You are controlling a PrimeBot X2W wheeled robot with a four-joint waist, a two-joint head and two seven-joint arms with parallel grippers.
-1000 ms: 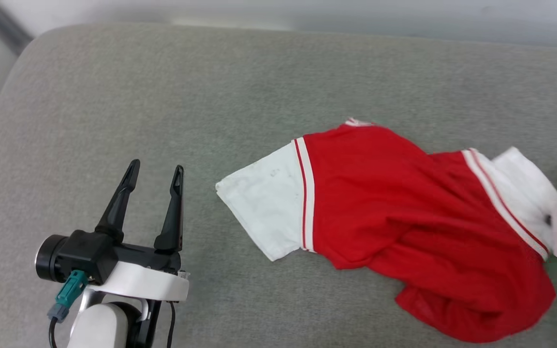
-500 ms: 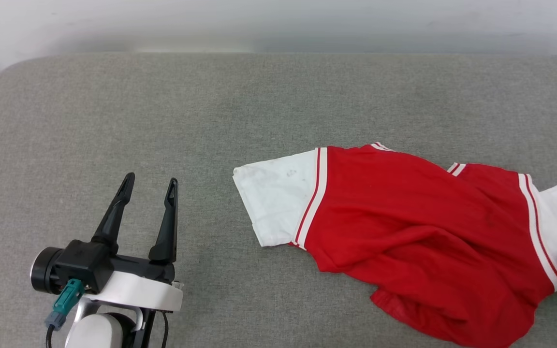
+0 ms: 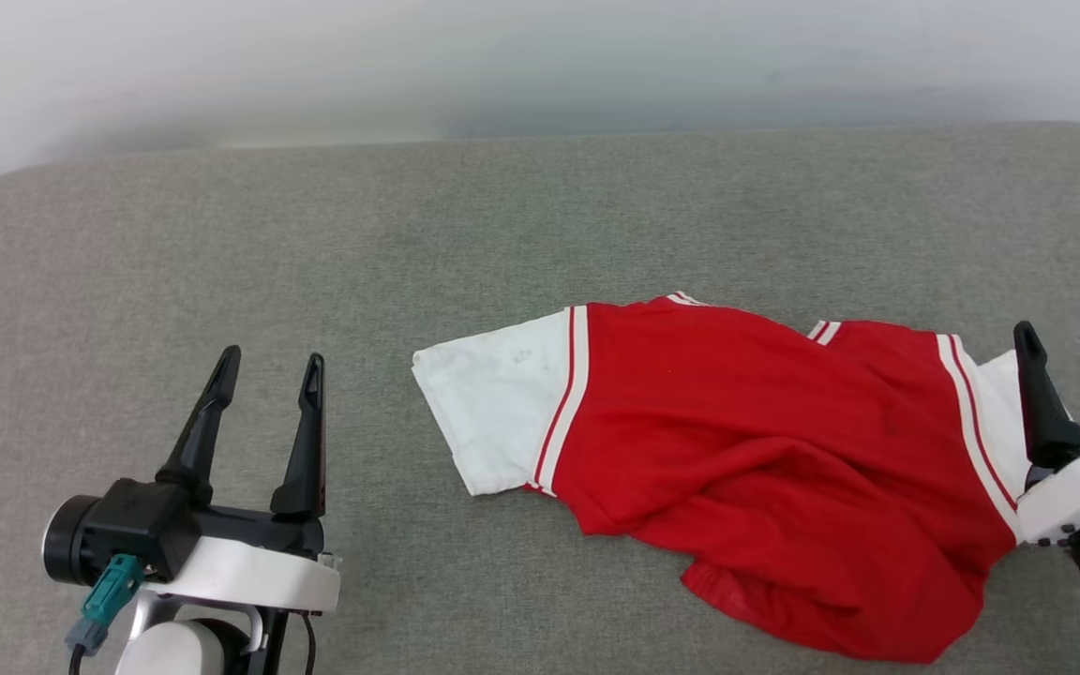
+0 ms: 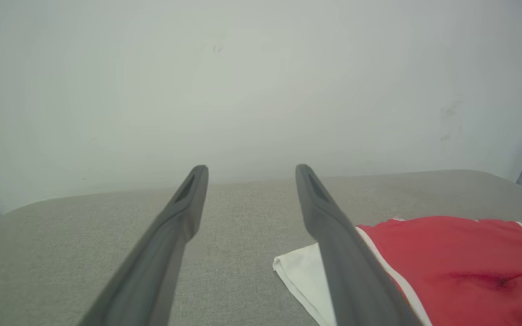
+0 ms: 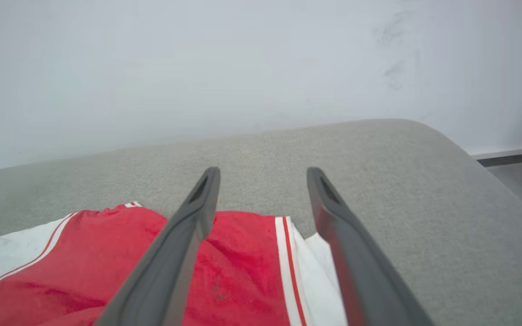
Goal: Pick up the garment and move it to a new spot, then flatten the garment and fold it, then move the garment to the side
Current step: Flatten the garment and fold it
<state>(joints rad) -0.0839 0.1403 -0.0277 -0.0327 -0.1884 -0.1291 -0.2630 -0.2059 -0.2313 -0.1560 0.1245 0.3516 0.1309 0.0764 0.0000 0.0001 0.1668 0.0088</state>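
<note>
Garment (image 3: 746, 459) crumpled, right gripper (image 3: 1070, 342) spread

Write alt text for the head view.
A red shirt with white sleeves lies rumpled on a grey cushion. The open left pincer hovers at lower left, apart from it; the open right pincer is over a sleeve at the right edge.

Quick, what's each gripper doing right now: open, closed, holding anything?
Left gripper: open, empty, off to the side of the garment.
Right gripper: open, empty, above the garment's white sleeve.
</note>
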